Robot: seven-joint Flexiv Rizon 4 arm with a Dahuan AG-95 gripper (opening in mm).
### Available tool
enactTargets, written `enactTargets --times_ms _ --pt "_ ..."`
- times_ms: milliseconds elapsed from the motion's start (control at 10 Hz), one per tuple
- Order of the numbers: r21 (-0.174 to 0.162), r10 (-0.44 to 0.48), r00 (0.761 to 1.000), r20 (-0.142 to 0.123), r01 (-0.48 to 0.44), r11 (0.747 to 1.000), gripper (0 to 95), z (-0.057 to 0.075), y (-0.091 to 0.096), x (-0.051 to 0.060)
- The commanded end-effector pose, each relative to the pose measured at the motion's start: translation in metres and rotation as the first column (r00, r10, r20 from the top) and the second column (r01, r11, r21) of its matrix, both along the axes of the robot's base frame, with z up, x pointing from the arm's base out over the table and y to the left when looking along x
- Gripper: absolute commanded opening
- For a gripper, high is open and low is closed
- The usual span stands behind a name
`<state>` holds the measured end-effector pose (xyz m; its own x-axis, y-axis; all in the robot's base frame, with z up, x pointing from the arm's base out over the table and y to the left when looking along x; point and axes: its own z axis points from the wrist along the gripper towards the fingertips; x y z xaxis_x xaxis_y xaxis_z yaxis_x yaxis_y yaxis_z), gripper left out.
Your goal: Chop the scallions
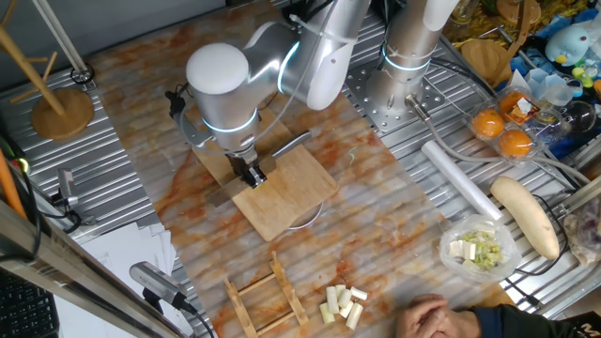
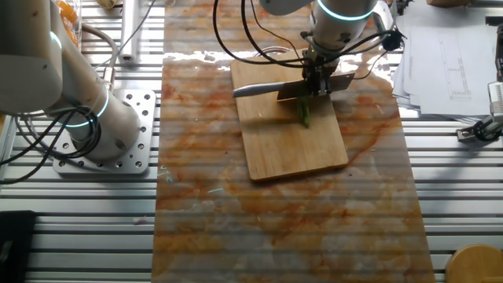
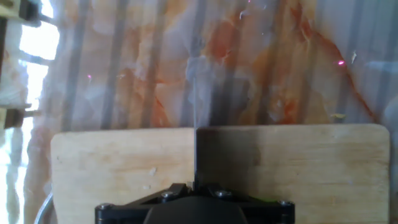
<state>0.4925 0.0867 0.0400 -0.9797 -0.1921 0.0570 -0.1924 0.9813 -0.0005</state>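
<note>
A white daikon-like root (image 1: 526,216) lies at right of the frame beside a clear bowl (image 1: 480,250) of whitish-green bits and white cubes. Pale cream cylindrical chunks (image 1: 342,304) sit bottom centre on the tabletop (image 1: 394,216), next to a wooden rack (image 1: 266,299). Oranges (image 1: 502,131) and a white roll (image 1: 457,177) lie upper right; a wooden stand (image 1: 58,103) occupies upper left.

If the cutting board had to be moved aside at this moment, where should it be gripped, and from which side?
By the short edge farthest from the gripper, approached side-on at table level. The cutting board lies flat on the table, so at the far end only its thin rim offers a pinch. That end is bare, while the knife and the scallion occupy the near end.
</note>
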Motion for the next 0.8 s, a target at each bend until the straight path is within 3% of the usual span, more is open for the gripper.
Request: enactTargets --times_ms 100,200,800 --pt "0.072 0.007 0.998 -0.058 -0.003 0.997 0.0 0.0220 -0.0035 -0.0024" --pt "0.054 0.018 0.998 -0.056 -0.015 0.998 0.0 0.0239 -0.0036 -0.0030" --pt "0.051 0.025 0.998 -0.052 -0.023 0.998 0.0 0.0234 -0.0105 -0.0056"
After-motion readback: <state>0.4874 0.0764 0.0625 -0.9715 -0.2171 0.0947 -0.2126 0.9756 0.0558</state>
